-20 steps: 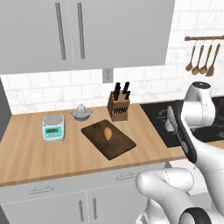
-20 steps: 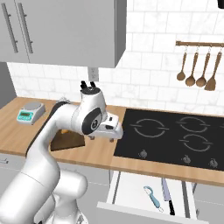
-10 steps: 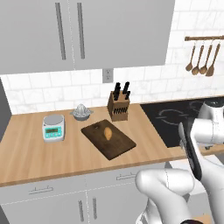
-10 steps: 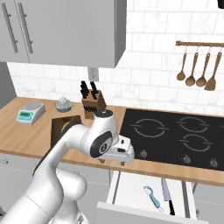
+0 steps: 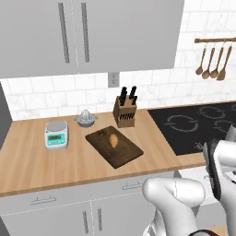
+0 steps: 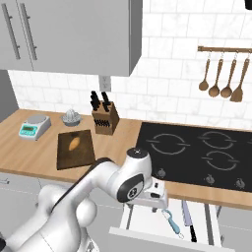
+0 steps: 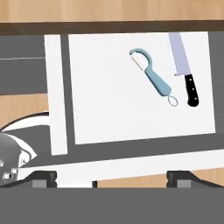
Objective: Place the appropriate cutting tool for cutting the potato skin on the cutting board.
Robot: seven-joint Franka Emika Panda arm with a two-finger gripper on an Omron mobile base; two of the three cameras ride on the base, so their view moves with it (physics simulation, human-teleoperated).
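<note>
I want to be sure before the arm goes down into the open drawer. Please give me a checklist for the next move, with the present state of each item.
1. Drawer open, inside reachable: ok. The drawer is pulled out below the counter.
2. Peeler located: ok. It lies flat in the drawer, blue handle, head toward the counter edge.
3. Peeler separate from the knife: ok. The knife lies beside it with a gap, not touching.
4. Gripper aligned over the peeler: not ok. In the hand view the peeler sits well ahead of the fingertips.
5. Gripper open and empty: ok. The tips stand wide apart, nothing between them.
6. Cutting board has room: ok. The potato leaves bare board around it.
</note>
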